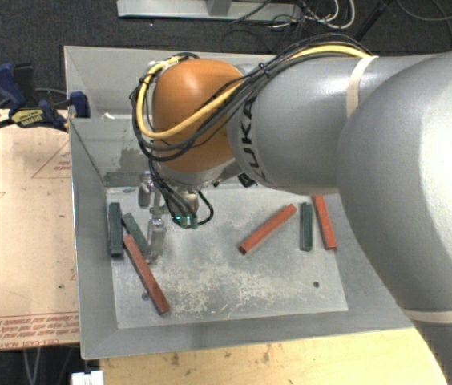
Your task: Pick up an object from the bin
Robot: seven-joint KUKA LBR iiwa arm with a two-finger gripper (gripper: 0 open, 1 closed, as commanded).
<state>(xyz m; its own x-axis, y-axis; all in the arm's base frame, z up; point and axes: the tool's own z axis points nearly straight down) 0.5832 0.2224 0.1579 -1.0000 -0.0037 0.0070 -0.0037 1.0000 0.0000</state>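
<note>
At the bin's left side: the fingers (155, 237) are hanging low over the floor, just beside the upper end of a long red stick (147, 277) and a tilted dark green stick (135, 229).
Grip state: the orange wrist cover (194, 111) is hiding the opening, so I cannot tell how far apart they are standing or whether anything is sitting between them.
Likely target: judging by closeness, it is the long red stick or the tilted dark green stick; I cannot tell which.
Doing it well: closing across the stick's narrow width, nearer its middle than its end, is looking wisest, so it is not swinging once lifted. The two are lying touching or nearly so, and one may be dragging the other along.
Edges: a second dark green stick (114, 229) is lying at the foot of the sloping left wall (90, 175), leaving little room on that side.
Open room: bare floor is stretching rightward toward another red stick (268, 228), lying well apart.
</note>
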